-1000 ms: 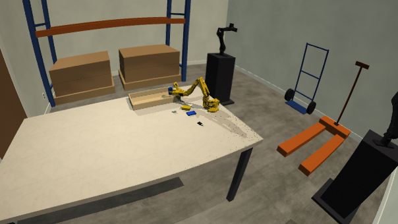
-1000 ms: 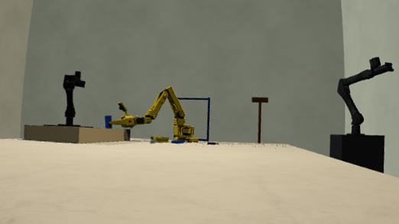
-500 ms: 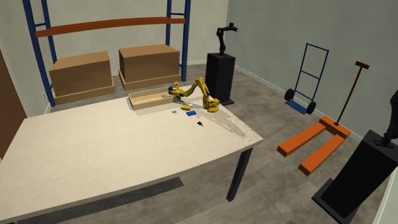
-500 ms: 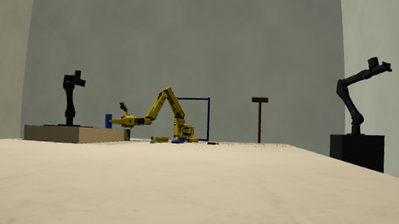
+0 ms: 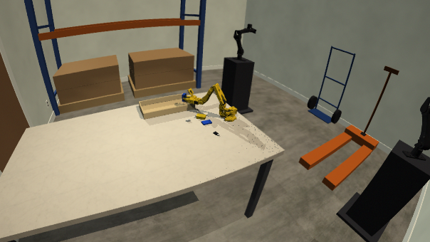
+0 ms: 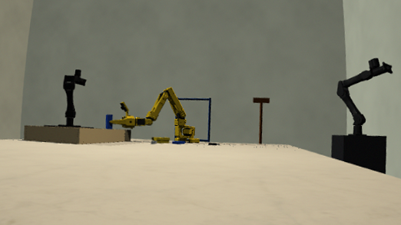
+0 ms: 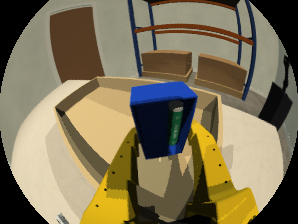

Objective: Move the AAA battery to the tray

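The blue box (image 5: 184,97) (image 6: 109,121) (image 7: 152,127) is held on edge, nearly upright, above the right part of the tray (image 5: 161,111) (image 6: 52,134) (image 7: 82,159). Its open side faces the wrist camera. The AAA battery (image 7: 175,125), green with a dark and pale end, is inside, lengthwise near the box's right wall in the wrist view. My gripper (image 7: 163,145) is shut on the box's lower end. A flat blue piece (image 5: 206,122) (image 6: 178,142), seemingly the lid, lies on the table near the arm's base. The visible part of the tray floor shows no object.
A yellow box-like piece (image 5: 201,116) (image 6: 161,140) lies between the blue piece and the tray. A small grey object (image 5: 188,121) (image 7: 62,219) lies near the tray. A small black object (image 5: 216,133) (image 6: 212,144) lies beyond the blue piece. The tray walls stand below the held box.
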Controlling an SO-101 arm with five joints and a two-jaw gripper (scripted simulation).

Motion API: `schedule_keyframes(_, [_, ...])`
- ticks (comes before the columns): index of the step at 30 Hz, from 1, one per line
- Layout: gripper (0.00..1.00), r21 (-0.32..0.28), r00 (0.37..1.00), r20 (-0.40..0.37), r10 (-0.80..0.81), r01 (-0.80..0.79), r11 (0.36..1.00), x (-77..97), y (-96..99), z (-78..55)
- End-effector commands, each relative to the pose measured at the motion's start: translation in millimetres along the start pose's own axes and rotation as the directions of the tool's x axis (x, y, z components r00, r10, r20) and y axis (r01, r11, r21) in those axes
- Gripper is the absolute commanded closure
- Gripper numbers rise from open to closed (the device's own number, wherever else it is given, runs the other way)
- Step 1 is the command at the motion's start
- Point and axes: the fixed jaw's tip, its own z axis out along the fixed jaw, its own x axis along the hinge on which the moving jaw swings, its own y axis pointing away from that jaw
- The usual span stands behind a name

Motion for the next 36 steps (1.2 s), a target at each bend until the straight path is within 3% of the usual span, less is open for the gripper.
schedule_keyframes(1, [0.81,0.009,0.999,0.041,-0.01,0.01,1.0,-10.0,-2.9,0.6])
schedule_keyframes(36, [0.81,0.009,0.992,0.128,-0.014,0.013,1.0,-19.9,-2.8,0.2])
